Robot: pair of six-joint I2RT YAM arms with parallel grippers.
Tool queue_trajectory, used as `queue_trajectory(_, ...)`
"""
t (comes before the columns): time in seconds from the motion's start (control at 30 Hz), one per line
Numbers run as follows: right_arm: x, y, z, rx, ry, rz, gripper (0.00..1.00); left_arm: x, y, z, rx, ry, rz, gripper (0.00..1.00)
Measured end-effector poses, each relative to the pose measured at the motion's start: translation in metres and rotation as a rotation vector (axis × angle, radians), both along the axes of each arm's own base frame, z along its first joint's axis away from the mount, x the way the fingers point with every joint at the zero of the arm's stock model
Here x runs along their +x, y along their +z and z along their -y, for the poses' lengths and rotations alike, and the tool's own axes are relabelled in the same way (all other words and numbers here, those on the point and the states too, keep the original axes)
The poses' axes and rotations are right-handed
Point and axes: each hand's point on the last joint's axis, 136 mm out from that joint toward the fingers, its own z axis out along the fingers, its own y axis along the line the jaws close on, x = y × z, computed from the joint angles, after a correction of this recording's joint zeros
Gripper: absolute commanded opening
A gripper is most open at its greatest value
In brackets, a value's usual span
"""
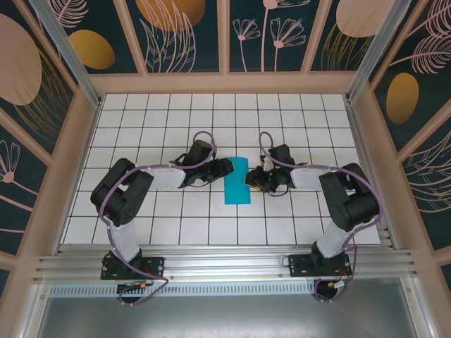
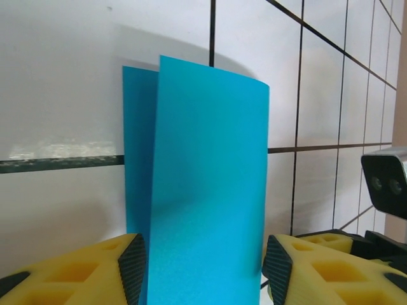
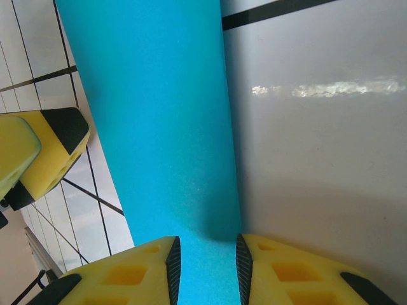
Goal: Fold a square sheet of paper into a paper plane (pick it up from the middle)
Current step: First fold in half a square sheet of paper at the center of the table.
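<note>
Square sheet of paper (image 1: 237, 181), teal, folded, at centre of bench (image 1: 176, 218). One edge between spread left fingers (image 2: 132, 267), upper flap lifted; opposite edge between right fingers (image 3: 173, 270), narrowly parted, neither pair pinching.

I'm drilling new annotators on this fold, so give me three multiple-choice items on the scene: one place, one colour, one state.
1. The square sheet of paper lies: A by the left arm's base; B between left gripper and right gripper; C against the far wall.
2. Its colour: A red; B white; C teal-blue.
3. Its state: A folded over; B crumpled; C flat, unfolded.
Key: B, top view shows one gripper at each side; C, plain in every view; A, left wrist view shows two layers.
</note>
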Motion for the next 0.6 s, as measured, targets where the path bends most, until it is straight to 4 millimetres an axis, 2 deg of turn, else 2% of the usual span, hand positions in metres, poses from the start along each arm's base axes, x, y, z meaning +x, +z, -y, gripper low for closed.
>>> queue_trajectory(0.23,0.0,0.0,0.0,0.0,0.0,0.0,0.32,0.011,0.006,0.007,-0.007,0.001,0.022,0.56)
queue_trajectory(0.47,0.0,0.0,0.0,0.0,0.0,0.0,0.32,0.01,-0.009,0.006,0.012,0.001,-0.003,0.57)
queue_trajectory(0.6,0.0,0.0,0.0,0.0,0.0,0.0,0.32,0.011,-0.01,0.006,0.014,0.0,-0.002,0.57)
